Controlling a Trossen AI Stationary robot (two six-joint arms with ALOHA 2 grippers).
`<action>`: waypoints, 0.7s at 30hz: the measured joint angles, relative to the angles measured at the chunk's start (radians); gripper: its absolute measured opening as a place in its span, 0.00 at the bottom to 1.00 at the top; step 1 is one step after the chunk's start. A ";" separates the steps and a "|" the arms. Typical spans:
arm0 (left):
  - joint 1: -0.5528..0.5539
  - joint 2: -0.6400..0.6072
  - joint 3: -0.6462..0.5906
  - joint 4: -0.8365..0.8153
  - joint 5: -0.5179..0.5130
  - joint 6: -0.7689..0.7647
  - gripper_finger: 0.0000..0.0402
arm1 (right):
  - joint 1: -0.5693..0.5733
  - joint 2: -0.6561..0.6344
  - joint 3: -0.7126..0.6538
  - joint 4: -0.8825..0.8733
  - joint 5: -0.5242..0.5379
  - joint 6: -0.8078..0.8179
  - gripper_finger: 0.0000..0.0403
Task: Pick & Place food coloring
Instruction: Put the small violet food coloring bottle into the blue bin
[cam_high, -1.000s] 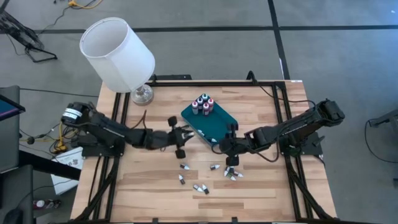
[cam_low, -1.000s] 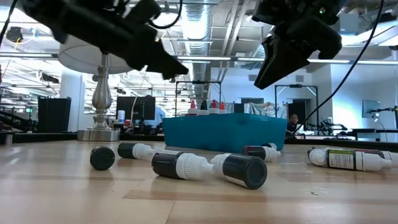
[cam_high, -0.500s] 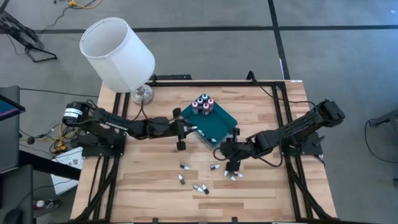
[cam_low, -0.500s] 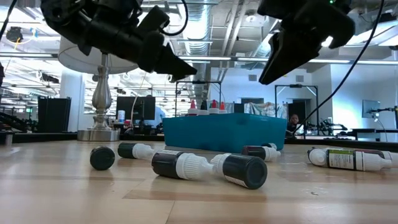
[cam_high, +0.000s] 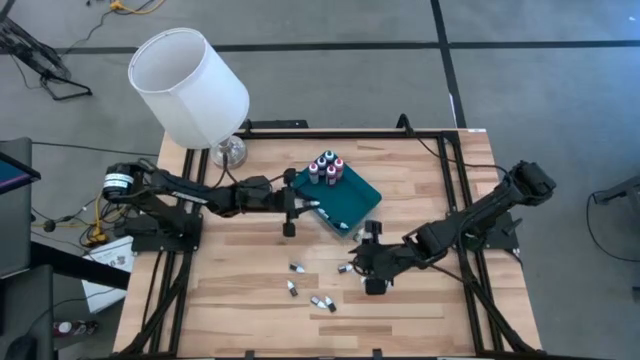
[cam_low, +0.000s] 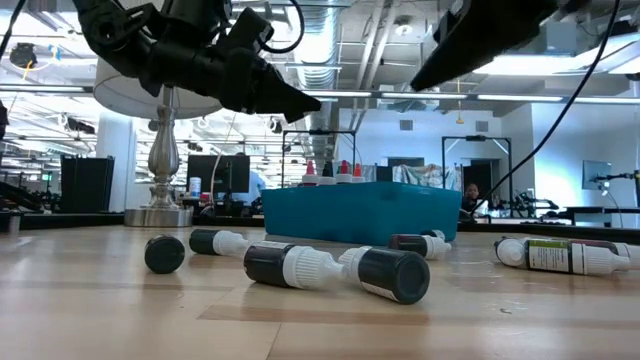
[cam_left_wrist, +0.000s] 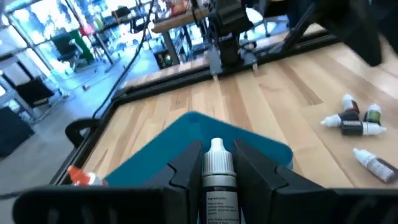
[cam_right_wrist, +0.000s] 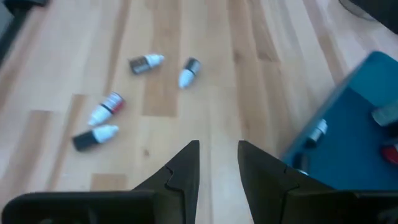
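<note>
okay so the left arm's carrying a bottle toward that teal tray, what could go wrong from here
1. The left gripper grips its food coloring bottle low on the body, cap sticking out; it could tip when set into the teal tray.
2. Bottles already standing at the tray's far corner could get knocked if it travels that far.
3. The right gripper, empty with its fingers apart, hangs over the loose bottles on the table and might scatter them while descending.

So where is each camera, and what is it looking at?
High view: above, looking straight down; both arms, teal tray.
Low view: at tabletop height, looking across; fallen bottles, arms overhead.
Left wrist view: on the left arm; left hand holds a bottle.
Right wrist view: right hand, empty, over the wood.
All four share the tray.
</note>
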 joint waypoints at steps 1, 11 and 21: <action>0.005 0.018 0.001 0.026 0.012 0.003 0.18 | 0.007 0.000 0.000 0.012 0.000 0.000 0.25; 0.048 0.242 0.122 0.101 0.047 -0.001 0.18 | 0.039 0.000 0.000 0.055 0.001 -0.008 0.25; 0.048 0.416 0.329 -0.067 0.065 -0.055 0.18 | 0.043 0.000 0.000 0.052 0.001 -0.017 0.25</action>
